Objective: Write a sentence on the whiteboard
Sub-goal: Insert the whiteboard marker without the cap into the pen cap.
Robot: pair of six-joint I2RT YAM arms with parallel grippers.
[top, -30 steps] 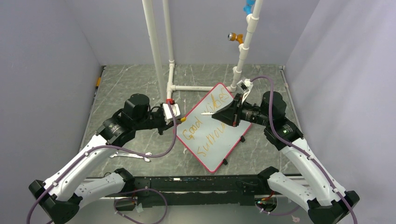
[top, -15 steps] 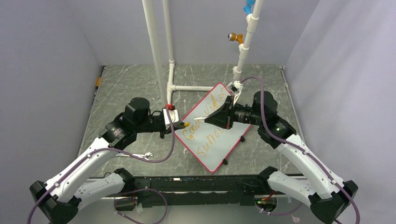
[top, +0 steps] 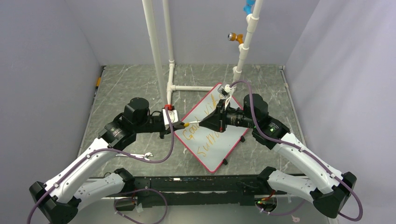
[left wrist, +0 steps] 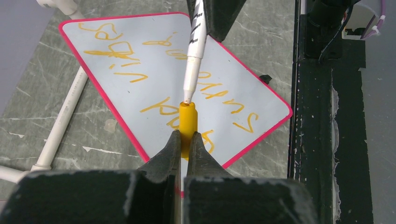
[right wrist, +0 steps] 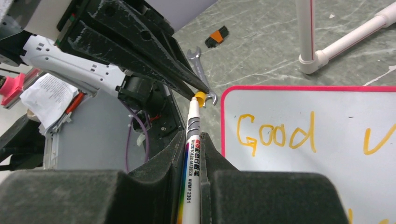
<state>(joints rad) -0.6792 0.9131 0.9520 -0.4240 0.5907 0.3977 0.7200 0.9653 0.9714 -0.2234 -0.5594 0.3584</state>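
The whiteboard (top: 215, 157) lies tilted on the table, red-pink rim all round. The sentence (top: 195, 130) is in orange-yellow, "Good vibes" above a second line. My left gripper (top: 180, 125) is shut on a yellow marker cap (left wrist: 187, 120) over the board's left edge. My right gripper (top: 208, 122) is shut on a white marker (right wrist: 192, 154) and points it left. The marker tip sits at the cap's open mouth (right wrist: 200, 96). The left wrist view shows the board (left wrist: 154, 65), the writing (left wrist: 112, 46) and the marker (left wrist: 194, 56). "Good" (right wrist: 275, 135) shows in the right wrist view.
A white PVC pipe frame (top: 161, 51) stands behind the board, with an orange fitting (top: 236, 37) on the right pipe. A wrench (top: 133, 156) lies on the table at the left, also in the right wrist view (right wrist: 201, 77). A black rail (top: 196, 184) runs along the front.
My right gripper has moved left with the marker until its tip met the cap. My left gripper has shifted a little toward the front with the cap. The board has not moved.
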